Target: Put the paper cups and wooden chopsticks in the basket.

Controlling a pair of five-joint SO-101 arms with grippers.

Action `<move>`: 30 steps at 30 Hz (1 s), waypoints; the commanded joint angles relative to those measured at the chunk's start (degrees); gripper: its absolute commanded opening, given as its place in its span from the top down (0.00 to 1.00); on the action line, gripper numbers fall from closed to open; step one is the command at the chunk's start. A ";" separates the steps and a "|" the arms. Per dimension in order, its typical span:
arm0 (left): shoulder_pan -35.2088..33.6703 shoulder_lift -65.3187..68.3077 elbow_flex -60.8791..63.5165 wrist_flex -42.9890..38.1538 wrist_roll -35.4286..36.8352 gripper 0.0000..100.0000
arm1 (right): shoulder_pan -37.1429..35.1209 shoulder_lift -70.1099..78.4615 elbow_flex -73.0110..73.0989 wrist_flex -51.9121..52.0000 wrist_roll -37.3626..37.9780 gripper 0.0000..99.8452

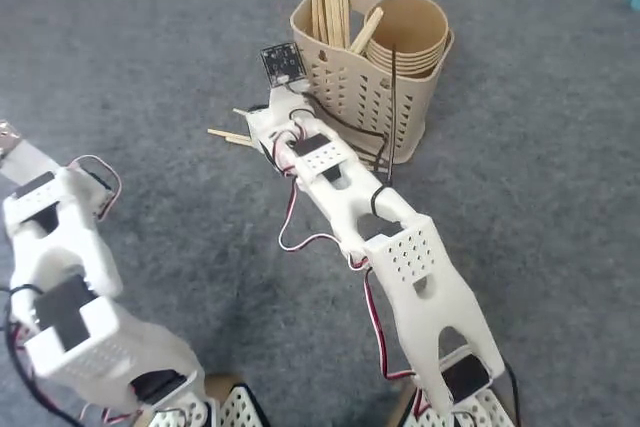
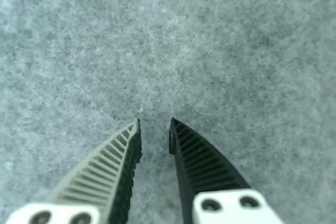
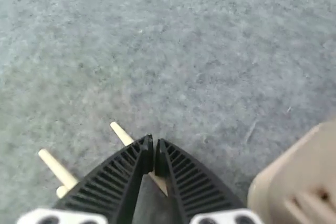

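Grey felt worktop point(image 1: 560, 197) carries a beige perforated plastic basket point(image 1: 370, 97) holding stacked brown paper cups point(image 1: 410, 32). The left gripper point(image 2: 155, 127) has its fingers slightly parted and empty. The right gripper point(image 3: 155, 148) is nearly closed and empty at the pale wooden chopsticks point(image 3: 122, 134) lying beside the basket. They are likely light, stiff and slick, best held mid-length.

The table point(image 1: 560, 147), covered in grey felt-like carpet. A beige perforated plastic basket point(image 1: 362, 97) stands upright on it towards the far edge. Just beside the basket's foot, pale wooden chopsticks point(image 1: 228, 135) lie flat on the carpet.

Chopsticks point(image 3: 122, 134) partly behind right end effector point(image 3: 155, 148)
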 commanded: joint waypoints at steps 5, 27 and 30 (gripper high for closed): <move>0.26 -0.44 -1.71 -1.32 0.44 0.92 | -3.56 -1.19 -15.47 33.80 3.08 0.98; 0.70 -0.44 -1.63 -1.32 0.35 0.92 | -5.41 1.45 -42.81 58.51 -6.68 0.99; 0.53 -0.44 -1.63 -1.23 0.35 0.92 | -3.30 5.93 -42.90 46.90 -8.70 0.99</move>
